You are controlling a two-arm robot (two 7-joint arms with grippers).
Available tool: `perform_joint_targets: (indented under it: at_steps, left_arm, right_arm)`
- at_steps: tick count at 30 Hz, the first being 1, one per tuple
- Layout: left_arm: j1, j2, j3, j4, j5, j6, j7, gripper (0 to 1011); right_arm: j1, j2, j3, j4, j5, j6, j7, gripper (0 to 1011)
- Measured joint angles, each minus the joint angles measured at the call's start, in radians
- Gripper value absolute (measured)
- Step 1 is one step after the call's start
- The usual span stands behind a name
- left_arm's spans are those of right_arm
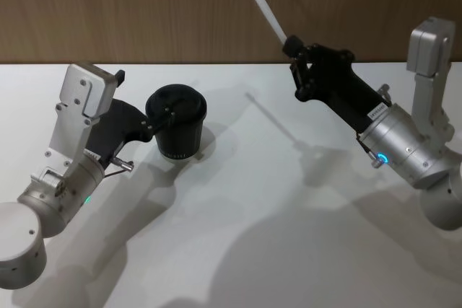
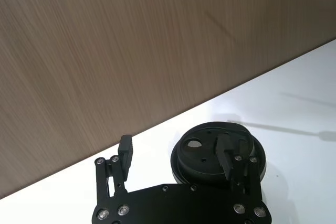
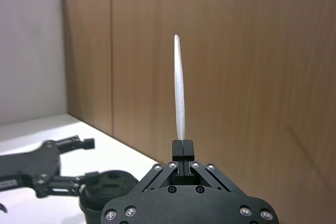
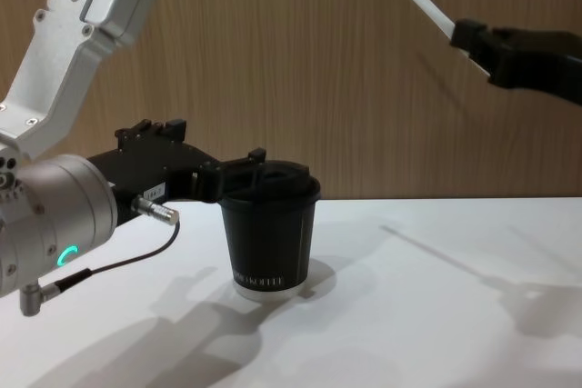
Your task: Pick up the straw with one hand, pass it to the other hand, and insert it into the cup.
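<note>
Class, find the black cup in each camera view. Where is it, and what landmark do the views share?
Head: cup left of centre.
Left wrist: cup low, right of centre.
Right wrist: cup bottom left.
Chest: cup left of centre.
Shared landmark: the wooden wall behind.

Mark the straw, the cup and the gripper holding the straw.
straw (image 1: 259,1), head view, middle of its white shaft.
cup (image 4: 270,238), chest view, ribbed side wall.
right gripper (image 3: 182,148), right wrist view, between its fingertips, shut on the straw.
</note>
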Motion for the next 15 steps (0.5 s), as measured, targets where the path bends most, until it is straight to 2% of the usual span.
perform_joint_targets:
  at_steps: [4, 8, 9, 15]
  left_arm:
    - [0.000, 0.000, 0.000, 0.000, 0.000, 0.000, 0.000, 1000]
    - [0.000, 0.000, 0.000, 0.000, 0.000, 0.000, 0.000, 999]
    - [0.000, 0.000, 0.000, 0.000, 0.000, 0.000, 0.000, 1000]
    - [0.000, 0.000, 0.000, 0.000, 0.000, 0.000, 0.000, 1000]
  right_arm:
    - [0.030, 0.001, -0.011, 0.025, 0.045, -0.020, 0.067, 0]
    - [0.049, 0.001, -0.020, 0.041, 0.073, -0.028, 0.109, 0]
    - [0.061, 0.000, -0.026, 0.051, 0.096, -0.033, 0.141, 0]
    - [0.084, -0.003, -0.041, 0.067, 0.138, -0.037, 0.196, 0]
